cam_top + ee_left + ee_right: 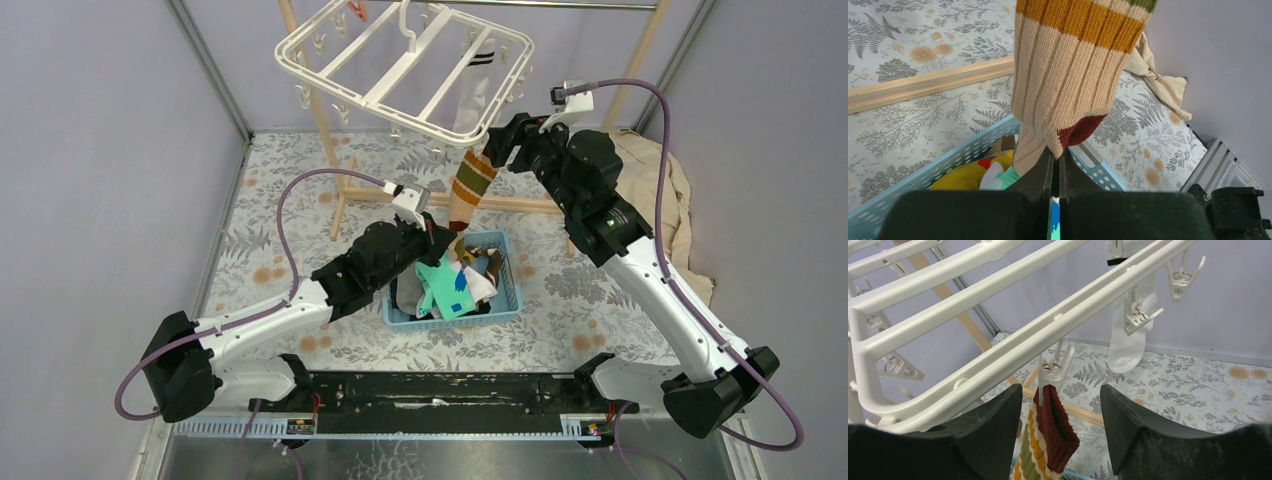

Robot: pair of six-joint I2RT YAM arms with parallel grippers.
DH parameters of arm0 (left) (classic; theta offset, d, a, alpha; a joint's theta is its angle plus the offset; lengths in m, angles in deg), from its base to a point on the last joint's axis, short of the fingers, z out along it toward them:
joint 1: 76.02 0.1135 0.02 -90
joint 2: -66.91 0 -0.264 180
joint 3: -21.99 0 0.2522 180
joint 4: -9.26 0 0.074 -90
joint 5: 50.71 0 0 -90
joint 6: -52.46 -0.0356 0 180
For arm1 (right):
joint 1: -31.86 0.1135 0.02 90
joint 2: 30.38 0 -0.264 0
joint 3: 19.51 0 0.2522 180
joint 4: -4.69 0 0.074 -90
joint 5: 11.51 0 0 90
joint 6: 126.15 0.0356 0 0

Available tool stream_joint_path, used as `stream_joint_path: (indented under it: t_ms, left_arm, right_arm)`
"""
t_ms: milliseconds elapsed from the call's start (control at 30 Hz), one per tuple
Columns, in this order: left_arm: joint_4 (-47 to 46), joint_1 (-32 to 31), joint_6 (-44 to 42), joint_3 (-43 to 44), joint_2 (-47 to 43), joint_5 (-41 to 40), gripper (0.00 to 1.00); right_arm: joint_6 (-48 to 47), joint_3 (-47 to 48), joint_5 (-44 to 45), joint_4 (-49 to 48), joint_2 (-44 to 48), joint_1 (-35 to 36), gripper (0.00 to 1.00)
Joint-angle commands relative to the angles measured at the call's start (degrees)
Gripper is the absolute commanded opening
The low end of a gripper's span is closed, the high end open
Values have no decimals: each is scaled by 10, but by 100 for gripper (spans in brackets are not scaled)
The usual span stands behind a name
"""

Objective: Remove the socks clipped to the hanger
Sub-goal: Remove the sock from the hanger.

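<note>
left gripper (1055,159) clamps striped sock (1068,75) heel; right gripper (1060,396) open around its clip (1054,367).

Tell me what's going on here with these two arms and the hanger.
The hanger is being cleared. The left hand is shut on the heel of a striped sock, whose cuff is still held by a clip. The right hand is open, straddling that clip. A white sock is also still clipped, and other socks lie in the blue basket below.
</note>
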Motion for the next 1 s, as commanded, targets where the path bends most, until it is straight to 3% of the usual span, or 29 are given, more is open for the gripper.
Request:
stream_joint_path:
  t_ms: [0, 967]
  left_arm:
    - [-31, 3, 14, 21, 6, 17, 0]
    - [-62, 7, 79, 46, 31, 81, 0]
  right_arm:
    - [9, 4, -5, -51, -1, -10, 66]
    - [27, -17, -78, -15, 59, -85, 73]
